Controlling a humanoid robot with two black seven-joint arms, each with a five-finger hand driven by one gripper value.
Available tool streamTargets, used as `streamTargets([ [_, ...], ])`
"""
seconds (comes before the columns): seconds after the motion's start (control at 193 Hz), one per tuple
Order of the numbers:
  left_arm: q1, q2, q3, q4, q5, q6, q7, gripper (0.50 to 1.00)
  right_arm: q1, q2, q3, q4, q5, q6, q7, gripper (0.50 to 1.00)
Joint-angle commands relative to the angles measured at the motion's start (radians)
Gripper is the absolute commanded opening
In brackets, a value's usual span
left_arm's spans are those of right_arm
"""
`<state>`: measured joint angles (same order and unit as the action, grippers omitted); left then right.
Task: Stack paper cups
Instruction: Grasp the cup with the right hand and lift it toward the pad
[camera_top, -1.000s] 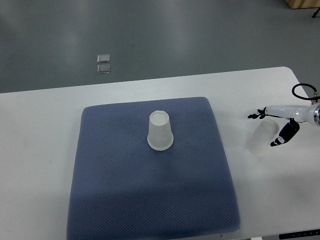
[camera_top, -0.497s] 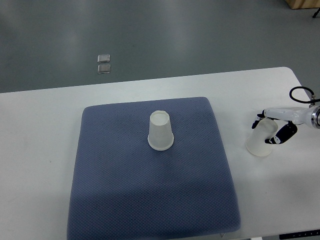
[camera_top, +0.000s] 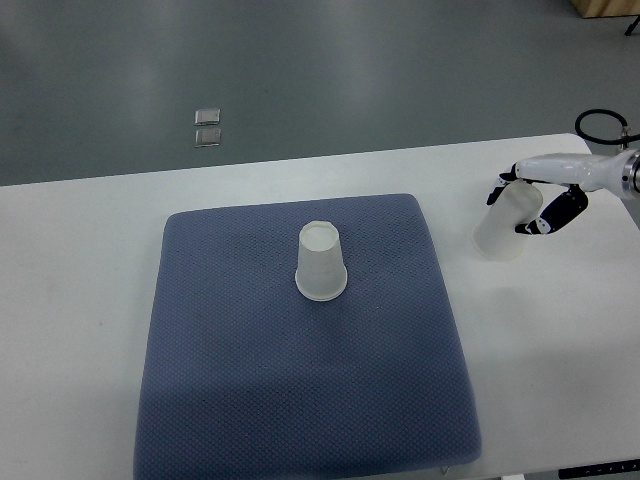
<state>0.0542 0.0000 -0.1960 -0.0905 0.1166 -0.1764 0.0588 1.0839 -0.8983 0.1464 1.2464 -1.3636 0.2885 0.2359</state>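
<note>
One translucent white paper cup stands upside down near the middle of the blue-grey mat. A second paper cup hangs tilted above the white table, right of the mat, with its wide mouth pointing down and left. My right hand comes in from the right edge and is shut on this second cup near its base, black fingertips on both sides. The left arm does not show.
The white table carries the mat; its far edge and rounded right corner are visible. Two small square plates lie on the grey floor beyond the table. A black cable loops at my right wrist.
My right hand closed on the cup, then lifted it up and away toward the far side, slightly left. The cup on the mat has not moved.
</note>
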Motion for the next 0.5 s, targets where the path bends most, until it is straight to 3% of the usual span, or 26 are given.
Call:
streamTargets([
  [0.0, 0.0, 0.0, 0.0, 0.0, 0.0, 0.0, 0.001, 1.0, 0.079, 0.01, 0.002, 0.018, 0.052, 0.075, 0.005, 0.699],
  [0.15, 0.0, 0.0, 0.0, 0.0, 0.0, 0.0, -0.001, 1.0, 0.177, 0.081, 0.002, 0.036, 0.141, 0.15, 0.002, 0.703],
  [0.492, 0.001, 0.0, 0.0, 0.0, 0.0, 0.0, -0.001, 1.0, 0.31, 0.279, 0.016, 0.042, 0.162, 0.187, -0.013, 0.705],
])
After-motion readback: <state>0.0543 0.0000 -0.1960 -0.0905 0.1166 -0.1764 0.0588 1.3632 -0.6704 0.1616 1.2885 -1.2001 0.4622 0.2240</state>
